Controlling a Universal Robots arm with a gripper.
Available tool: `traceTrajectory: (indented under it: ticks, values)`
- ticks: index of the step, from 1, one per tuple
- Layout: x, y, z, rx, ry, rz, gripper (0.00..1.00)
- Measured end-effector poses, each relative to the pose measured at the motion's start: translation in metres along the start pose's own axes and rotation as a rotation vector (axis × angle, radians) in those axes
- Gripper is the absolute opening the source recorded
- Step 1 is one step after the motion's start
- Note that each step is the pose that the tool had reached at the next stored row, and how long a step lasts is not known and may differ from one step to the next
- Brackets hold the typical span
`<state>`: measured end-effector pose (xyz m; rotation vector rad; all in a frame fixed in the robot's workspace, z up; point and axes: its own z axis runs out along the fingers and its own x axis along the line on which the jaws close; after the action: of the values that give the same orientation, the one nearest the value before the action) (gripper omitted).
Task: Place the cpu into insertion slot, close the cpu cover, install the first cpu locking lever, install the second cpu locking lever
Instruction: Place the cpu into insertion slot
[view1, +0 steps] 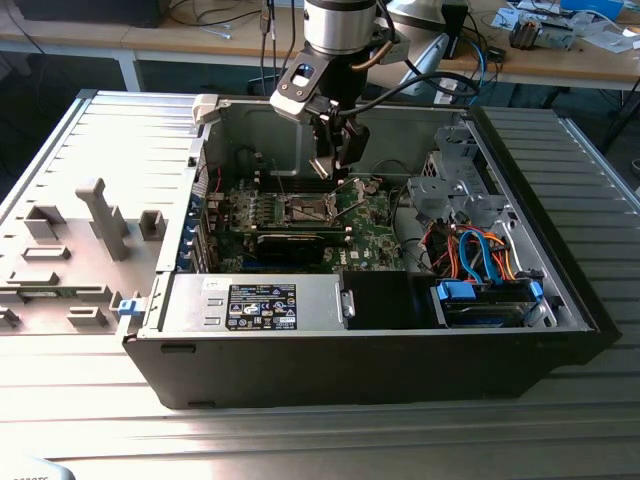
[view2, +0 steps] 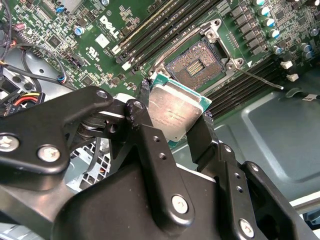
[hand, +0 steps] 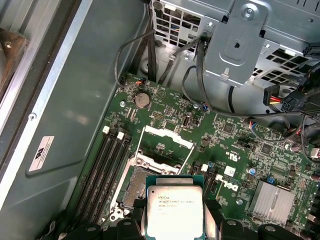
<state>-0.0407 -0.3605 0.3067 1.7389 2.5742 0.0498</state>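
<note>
The gripper (view2: 176, 106) pinches a silvery-topped, green-edged cpu (view2: 170, 119).

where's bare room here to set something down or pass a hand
Ribbed table in front of the case is bare. Inside, the grey case panel beside the memory slots is free. Crowded: cables by the drive cage, and the claw holding the cpu.

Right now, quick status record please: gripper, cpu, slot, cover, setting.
gripper: shut on the cpu, fingers on two opposite edges
cpu: metal top faces both wrist cameras; held over the board by the slot, not seated
insertion slot: bare, dark contact field exposed
cpu cover: raised, open
setting: green motherboard inside an open computer case
</note>
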Motion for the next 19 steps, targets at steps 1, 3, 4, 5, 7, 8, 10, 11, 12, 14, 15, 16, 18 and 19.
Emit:
traceTrajectory:
  ticks: [1, 3, 4, 5, 7, 8, 10, 11, 12, 14, 15, 16, 18, 19]
  values:
    - [0.0000, 0.0000, 0.0000, 0.0000, -0.0001, 0.001, 0.54]
    - [0.0000, 0.0000, 0.0000, 0.0001, -0.0001, 0.002, 0.54]
    - [0.0000, 0.0000, 0.0000, 0.0000, -0.0002, 0.003, 0.54]
    - [0.0000, 0.0000, 0.0001, 0.0000, -0.0002, 0.004, 0.54]
    - [0.0000, 0.0000, 0.0001, 0.0000, -0.0003, 0.005, 0.54]
    - [0.0000, 0.0000, 0.0001, 0.0001, -0.0003, 0.006, 0.54]
    - [0.0000, 0.0000, 0.0001, 0.0001, -0.0004, 0.008, 0.54]
    - [0.0000, 0.0000, 0.0002, 0.0001, -0.0004, 0.009, 0.54]
    - [0.0000, 0.0000, 0.0001, 0.0001, -0.0005, 0.010, 0.54]
    - [0.0000, 0.0000, 0.0002, 0.0001, -0.0006, 0.011, 0.54]
    - [0.0000, 0.0000, 0.0002, 0.0001, -0.0006, 0.013, 0.54]
    - [0.0000, 0.0000, 0.0002, 0.0001, -0.0007, 0.014, 0.54]
    - [0.0000, 0.0000, 0.0003, 0.0001, -0.0007, 0.015, 0.54]
    - [0.0000, 0.0000, 0.0003, 0.0002, -0.0008, 0.016, 0.54]
